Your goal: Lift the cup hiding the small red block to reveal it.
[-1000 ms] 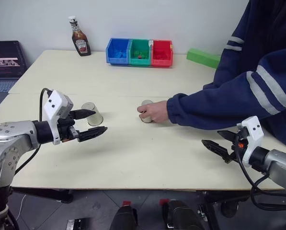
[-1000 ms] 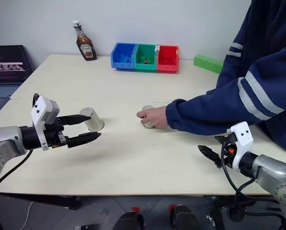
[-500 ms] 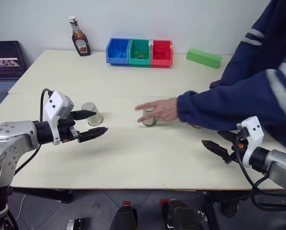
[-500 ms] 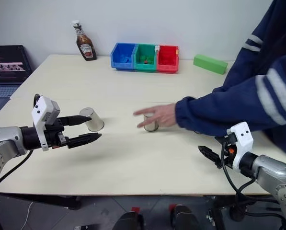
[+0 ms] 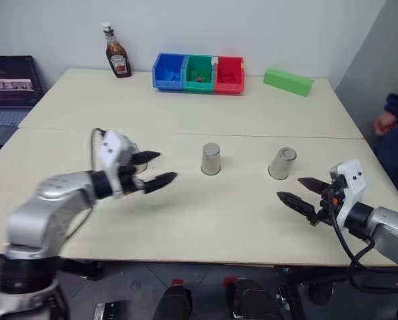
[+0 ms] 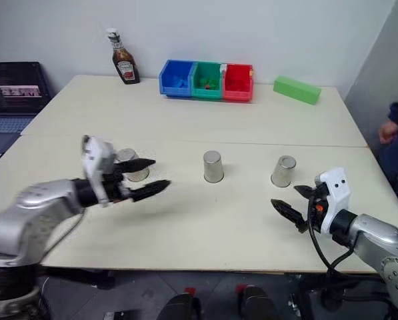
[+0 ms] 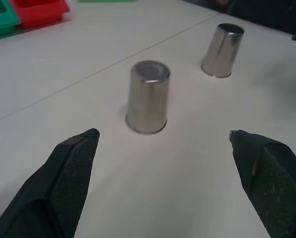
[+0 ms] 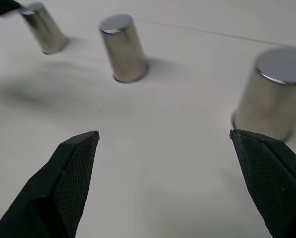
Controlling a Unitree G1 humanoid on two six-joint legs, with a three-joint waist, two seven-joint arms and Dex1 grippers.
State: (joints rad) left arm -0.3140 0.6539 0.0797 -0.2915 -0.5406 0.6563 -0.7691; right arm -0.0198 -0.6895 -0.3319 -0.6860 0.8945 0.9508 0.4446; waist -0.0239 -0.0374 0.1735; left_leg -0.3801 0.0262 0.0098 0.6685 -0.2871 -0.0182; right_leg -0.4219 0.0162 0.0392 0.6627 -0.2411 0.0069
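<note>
I see cream table, seam line across middle. Ketchup bottle upright at far left edge. Blue bin, green bin, red bin touching in row at far edge. Green block right of bins. Laptop open off left. Person at right edge.
</note>
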